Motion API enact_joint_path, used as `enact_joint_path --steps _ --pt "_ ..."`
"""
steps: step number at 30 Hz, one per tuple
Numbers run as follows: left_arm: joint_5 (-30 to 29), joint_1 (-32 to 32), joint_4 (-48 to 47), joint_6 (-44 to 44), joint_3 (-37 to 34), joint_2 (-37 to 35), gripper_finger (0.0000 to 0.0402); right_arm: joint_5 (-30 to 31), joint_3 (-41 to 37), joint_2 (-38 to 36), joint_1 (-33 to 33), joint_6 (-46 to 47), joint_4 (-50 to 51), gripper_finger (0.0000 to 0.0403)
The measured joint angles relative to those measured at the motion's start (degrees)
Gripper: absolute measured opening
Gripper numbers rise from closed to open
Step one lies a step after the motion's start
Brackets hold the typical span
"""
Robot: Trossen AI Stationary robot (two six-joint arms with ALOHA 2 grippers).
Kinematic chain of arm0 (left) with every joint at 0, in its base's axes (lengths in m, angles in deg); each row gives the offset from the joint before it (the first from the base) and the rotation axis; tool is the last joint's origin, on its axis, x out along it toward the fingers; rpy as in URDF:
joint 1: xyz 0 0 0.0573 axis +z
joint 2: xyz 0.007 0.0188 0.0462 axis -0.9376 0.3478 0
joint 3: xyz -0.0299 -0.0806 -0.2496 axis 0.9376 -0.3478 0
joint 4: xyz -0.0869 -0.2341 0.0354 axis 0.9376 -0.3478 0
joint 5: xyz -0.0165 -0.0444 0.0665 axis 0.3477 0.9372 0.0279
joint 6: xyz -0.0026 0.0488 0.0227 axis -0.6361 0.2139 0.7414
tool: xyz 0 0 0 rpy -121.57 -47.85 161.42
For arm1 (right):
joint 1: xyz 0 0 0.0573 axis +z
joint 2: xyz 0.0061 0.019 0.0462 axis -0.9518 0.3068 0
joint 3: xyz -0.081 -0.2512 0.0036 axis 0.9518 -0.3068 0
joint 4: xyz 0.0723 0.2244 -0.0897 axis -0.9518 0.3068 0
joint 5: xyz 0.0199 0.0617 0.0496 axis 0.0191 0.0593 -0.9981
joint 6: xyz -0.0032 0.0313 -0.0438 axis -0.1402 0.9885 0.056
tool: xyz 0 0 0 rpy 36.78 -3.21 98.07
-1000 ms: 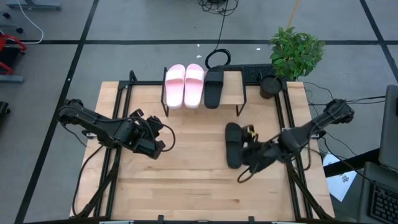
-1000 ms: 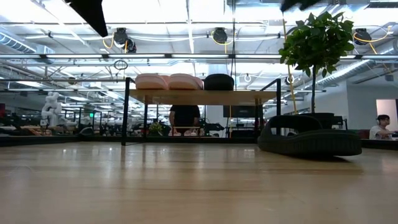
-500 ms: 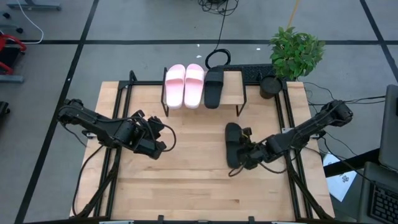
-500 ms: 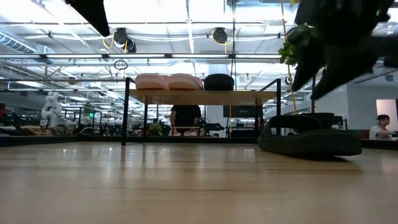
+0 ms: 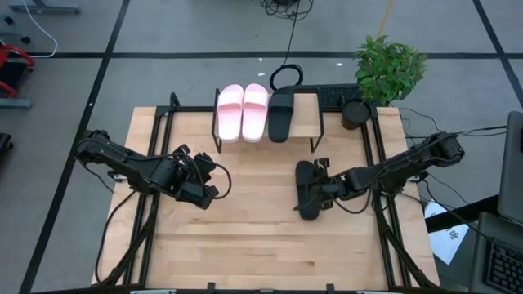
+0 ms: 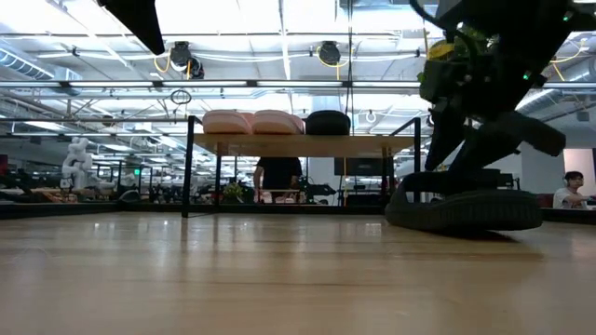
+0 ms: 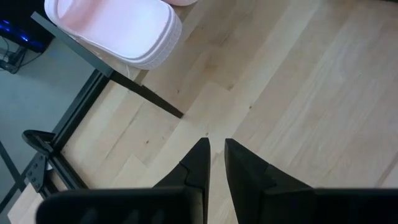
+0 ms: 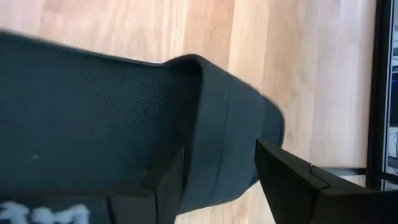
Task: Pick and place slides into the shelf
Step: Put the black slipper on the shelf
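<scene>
One black slide (image 5: pixel 304 192) lies flat on its sole on the right part of the table, also seen in the low view (image 6: pixel 466 212). My right gripper (image 5: pixel 321 181) is open at its right side, slanting down from the table's right. In the right wrist view its fingers straddle the strap's edge (image 8: pixel 205 112). The shelf (image 5: pixel 306 114) stands at the far edge, with the pink pair (image 5: pixel 243 113) and the other black slide (image 5: pixel 281 114) on top. My left gripper (image 5: pixel 204 186) hovers shut over bare wood on the left (image 7: pixel 216 142). My right gripper (image 8: pixel 219 152) stands open across the black slide's right side: one finger (image 8: pixel 165 183) over the strap, the other (image 8: pixel 292 180) outside the sole above the wood. It slants down from the table's right. Whether either finger touches the slide, I cannot tell.
A potted plant (image 5: pixel 384 69) sits beyond the table's far right corner, and a keyboard beyond its near right corner. Black frame rails (image 5: pixel 380 163) run along both sides of the table. Bare shelf top remains right of the black slide. People (image 6: pixel 568 191) show in the room behind.
My right gripper has come down at the black slide's right side, its fingers now astride the strap edge. The slide has stayed where it was.
</scene>
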Motion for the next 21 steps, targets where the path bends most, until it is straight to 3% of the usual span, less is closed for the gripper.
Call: enact_joint_path --steps 12,21 --pt "0.0 0.0 0.0 0.0 0.0 0.0 0.0047 -2.7 -1.7 0.0 -1.1 -0.2 -2.2 0.0103" --pt "0.0 0.0 0.0 0.0 0.0 0.0 0.0047 -2.6 -1.7 0.0 -1.1 -0.2 -3.1 0.0012"
